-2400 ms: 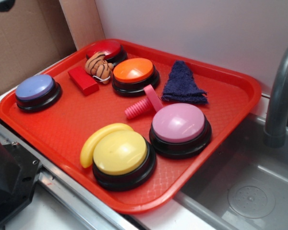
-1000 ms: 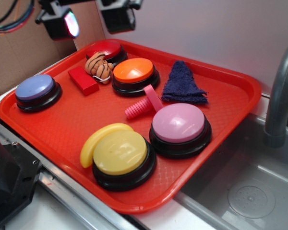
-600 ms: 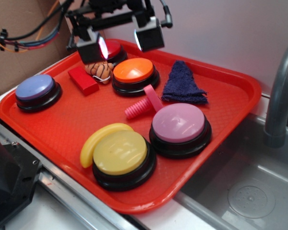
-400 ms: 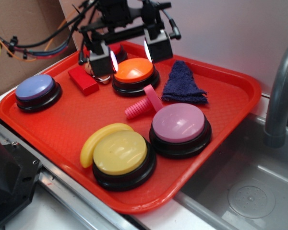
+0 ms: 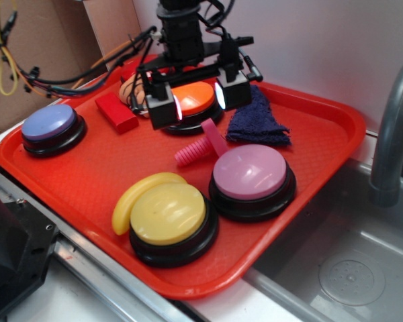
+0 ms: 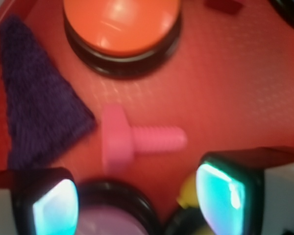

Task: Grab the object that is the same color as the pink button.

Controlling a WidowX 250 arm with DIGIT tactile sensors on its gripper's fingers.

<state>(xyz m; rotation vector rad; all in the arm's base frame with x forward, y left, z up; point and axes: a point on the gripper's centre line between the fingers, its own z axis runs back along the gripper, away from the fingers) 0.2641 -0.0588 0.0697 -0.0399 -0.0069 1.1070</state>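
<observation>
The small bright pink toy bolt (image 5: 201, 144) lies on its side on the red tray (image 5: 67, 174), between the orange button (image 5: 191, 100) and the pink button (image 5: 250, 172). In the wrist view the bolt (image 6: 137, 139) lies crosswise with its square head to the left. My gripper (image 5: 197, 100) is open and empty. It hangs above the orange button, just behind the bolt. Its two lit fingertips (image 6: 54, 208) frame the bottom of the wrist view, with the pink button (image 6: 110, 220) between them.
On the tray also stand a yellow button (image 5: 169, 213) with a yellow banana (image 5: 131, 198), a lavender-blue button (image 5: 50, 124), a red block (image 5: 115, 111) and a dark blue cloth (image 5: 258, 117). A sink (image 5: 349, 261) and faucet (image 5: 393, 134) lie to the right.
My gripper came in from the upper left, moving right and down over the orange button toward the bolt. Its jaws stay open. Nothing on the tray has moved.
</observation>
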